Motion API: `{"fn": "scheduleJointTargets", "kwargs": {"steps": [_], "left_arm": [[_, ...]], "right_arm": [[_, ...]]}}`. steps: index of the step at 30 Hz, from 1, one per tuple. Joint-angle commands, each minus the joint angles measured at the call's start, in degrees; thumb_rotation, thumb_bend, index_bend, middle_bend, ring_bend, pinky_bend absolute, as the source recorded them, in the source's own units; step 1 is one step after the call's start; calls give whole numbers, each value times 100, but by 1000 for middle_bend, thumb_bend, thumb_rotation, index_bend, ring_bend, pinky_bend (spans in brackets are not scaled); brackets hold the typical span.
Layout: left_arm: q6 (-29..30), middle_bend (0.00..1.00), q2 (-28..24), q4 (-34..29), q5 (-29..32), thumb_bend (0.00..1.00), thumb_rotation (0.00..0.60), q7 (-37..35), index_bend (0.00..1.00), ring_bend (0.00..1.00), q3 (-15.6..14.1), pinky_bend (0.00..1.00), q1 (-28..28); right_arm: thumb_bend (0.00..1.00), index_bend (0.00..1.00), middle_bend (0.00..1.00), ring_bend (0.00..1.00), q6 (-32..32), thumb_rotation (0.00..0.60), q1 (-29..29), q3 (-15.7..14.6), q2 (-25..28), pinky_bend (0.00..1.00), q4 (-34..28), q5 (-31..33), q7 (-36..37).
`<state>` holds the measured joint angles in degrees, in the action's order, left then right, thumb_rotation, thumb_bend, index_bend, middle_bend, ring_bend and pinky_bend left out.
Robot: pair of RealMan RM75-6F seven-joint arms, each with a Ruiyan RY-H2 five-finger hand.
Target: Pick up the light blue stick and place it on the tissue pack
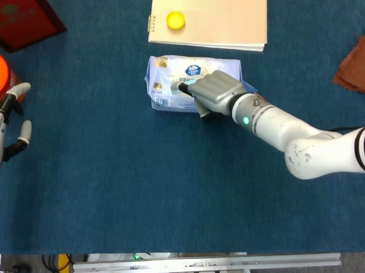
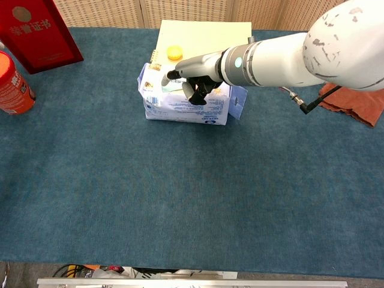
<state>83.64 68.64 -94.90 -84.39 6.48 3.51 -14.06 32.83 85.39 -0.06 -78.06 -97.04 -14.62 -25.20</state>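
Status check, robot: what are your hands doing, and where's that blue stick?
Right hand holds stick over tissue pack, not released. Left hand idle, open. Nothing in the way.

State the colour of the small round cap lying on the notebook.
Yellow. The cap on the notebook shows best in the head view.

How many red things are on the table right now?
3. A red box at the far left corner, a red canister at the left edge in front of it, and a reddish-brown cloth at the right edge, partly behind the right arm. More may lie outside the views.
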Motion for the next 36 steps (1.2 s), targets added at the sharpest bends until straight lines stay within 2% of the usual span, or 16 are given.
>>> {"fn": "scheduleJointTargets", "kwargs": {"steps": [1, 12, 22, 36], "left_arm": [[1, 487, 2, 9, 0, 421, 600, -14, 208, 563, 6, 619, 14], [10, 485, 25, 69, -18, 422, 600, -92, 200, 563, 41, 619, 71], [6, 484, 36, 72, -64, 422, 600, -114, 198, 563, 64, 619, 93], [16, 483, 20, 86, -38, 421, 600, -159, 198, 563, 87, 619, 161]], "right_arm": [[1000, 19, 1000, 1000, -20, 600, 60, -67, -35, 1000, 30, 1, 40], [1000, 22, 1000, 1000, -52, 600, 288, -290, -122, 1000, 77, 69, 174], [1000, 22, 1000, 1000, 74, 600, 218, -187, 25, 1000, -125, -232, 459], [1000, 22, 1000, 1000, -29, 600, 421, -300, -267, 1000, 168, -74, 558]]}}
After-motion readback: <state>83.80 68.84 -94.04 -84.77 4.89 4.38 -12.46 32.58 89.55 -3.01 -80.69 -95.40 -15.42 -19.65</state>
